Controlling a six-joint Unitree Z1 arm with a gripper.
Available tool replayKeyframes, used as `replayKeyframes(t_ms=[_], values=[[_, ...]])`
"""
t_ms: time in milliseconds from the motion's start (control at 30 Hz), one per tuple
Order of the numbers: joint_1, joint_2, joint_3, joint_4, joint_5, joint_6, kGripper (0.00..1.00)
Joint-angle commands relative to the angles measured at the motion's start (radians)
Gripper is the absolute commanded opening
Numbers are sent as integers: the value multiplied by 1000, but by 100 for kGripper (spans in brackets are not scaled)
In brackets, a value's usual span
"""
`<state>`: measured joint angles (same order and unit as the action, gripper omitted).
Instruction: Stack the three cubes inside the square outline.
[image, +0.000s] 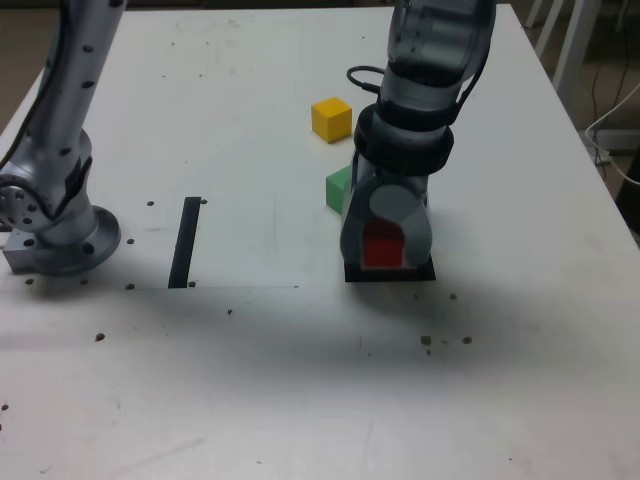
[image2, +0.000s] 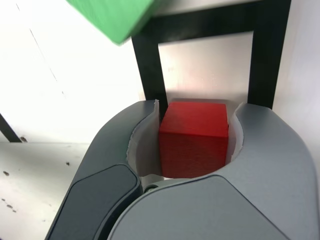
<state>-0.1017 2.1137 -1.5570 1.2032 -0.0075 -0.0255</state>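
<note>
- Exterior view, clock directions taken from the square outline (image: 390, 275) with twelve toward the top: at nine o'clock, well apart, stood the arm's speckled grey base (image: 65, 240).
- Also at nine, but nearer, lay a straight black tape strip (image: 185, 243), slightly slanted, on the white, dark-flecked tabletop (image: 250, 380).
- At eleven sat the yellow cube (image: 331, 119), matte, plain-faced, apart from the others.
- Between ten and eleven, just beside the outline, was the green cube (image: 338, 188), partly hidden behind the gripper (image: 385, 240); the wrist view showed its edge close by a tape corner.
- At the centre, the rounded grey fingers were clenched around the red cube (image: 382, 245), smooth and sharp-edged, within the outline's area. Whether its underside touched the table could not be told. The gripper covered much of the thick black frame and its pale middle.
- Between one and two, beyond the table, stood pale legs (image: 577, 50).
</note>
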Motion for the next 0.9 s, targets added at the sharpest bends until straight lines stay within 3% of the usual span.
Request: replayKeyframes(t_ms=[0,433,500,633,700,867], values=[[13,10,-3,-5,8,3,29],[37,25,2,-25,12,18,30],[37,27,7,-31,12,19,39],[37,30,17,-43,11,23,79],[38,31,22,-46,10,24,92],[43,29,33,-49,8,25,97]])
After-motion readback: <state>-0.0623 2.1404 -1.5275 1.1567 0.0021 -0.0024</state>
